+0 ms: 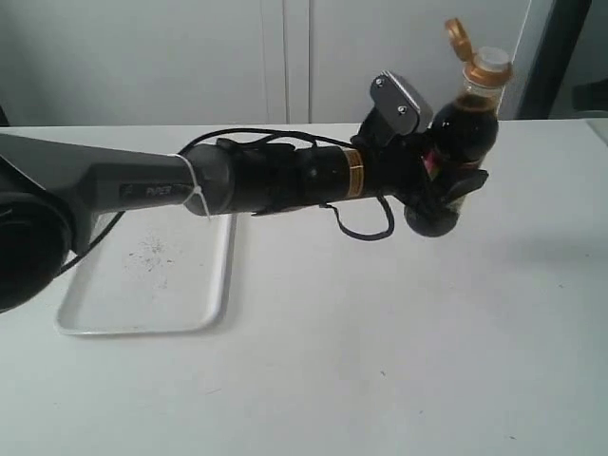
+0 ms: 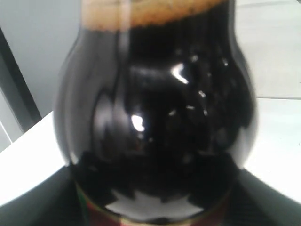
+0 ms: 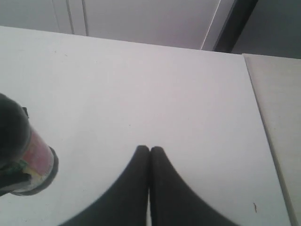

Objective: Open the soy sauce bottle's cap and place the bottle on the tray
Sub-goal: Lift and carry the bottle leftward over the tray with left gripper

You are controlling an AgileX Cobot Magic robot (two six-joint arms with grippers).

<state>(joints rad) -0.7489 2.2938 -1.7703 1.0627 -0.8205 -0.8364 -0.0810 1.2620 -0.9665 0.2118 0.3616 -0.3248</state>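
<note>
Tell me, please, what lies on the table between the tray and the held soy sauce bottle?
In the exterior view, only bare white table lies between the tray and the soy sauce bottle; the left arm stretches above that part.

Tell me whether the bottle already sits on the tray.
No: the left hand holds the soy sauce bottle in the air, well away from the tray.

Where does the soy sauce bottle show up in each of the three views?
Exterior view: soy sauce bottle upper right, held above the table by the left gripper, cap flipped open.
Left wrist view: its dark body fills the picture.
Right wrist view: its labelled base at the left edge.
Shared landmark: the white table.
</note>
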